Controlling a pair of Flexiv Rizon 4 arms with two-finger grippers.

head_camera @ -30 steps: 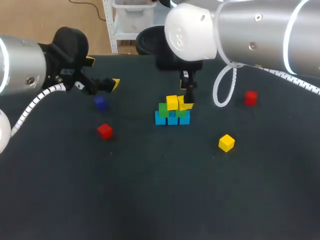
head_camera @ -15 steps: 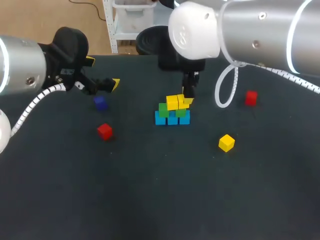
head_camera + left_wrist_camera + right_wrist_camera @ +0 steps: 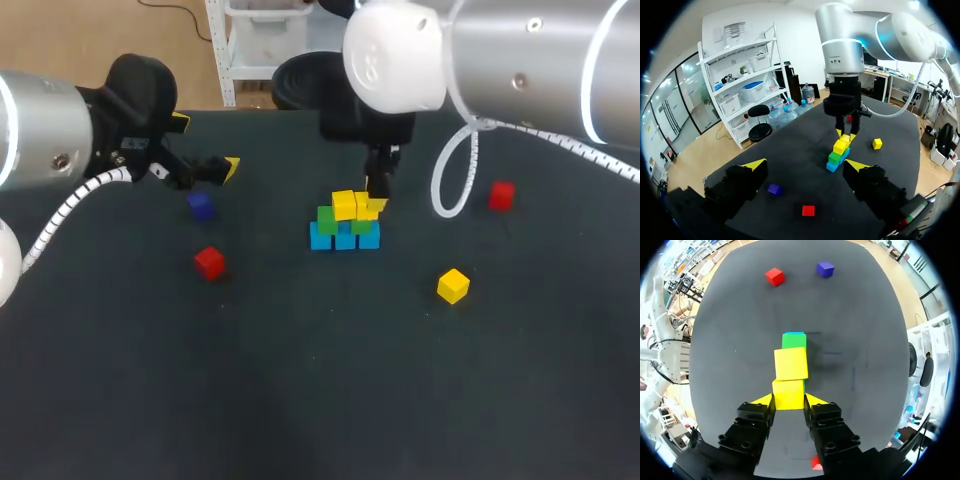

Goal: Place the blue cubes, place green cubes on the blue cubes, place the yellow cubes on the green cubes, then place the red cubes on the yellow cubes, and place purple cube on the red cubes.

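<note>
Dark bench (image 3: pixel 300 380) — yellow layer underway: right hand (image 3: pixel 788 401) grips yellow cube (image 3: pixel 788 391) over green cubes (image 3: pixel 326 221). Next — release, stay low, close on it again. Left hand (image 3: pixel 806 166) wide, empty.

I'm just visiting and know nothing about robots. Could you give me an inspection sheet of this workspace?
Surface: dark table.
Job's things: three blue cubes in a row, green cubes on them, placed yellow cube on top; loose yellow cube, two red cubes and purple cube lie apart.
Clutter: nothing seen.
Grippers: right gripper shut on held yellow cube beside the placed one; left gripper open, empty.
Cables: white coiled cables, one on each arm.
Surroundings: white shelves, wooden floor, black stool, water bottles.
</note>
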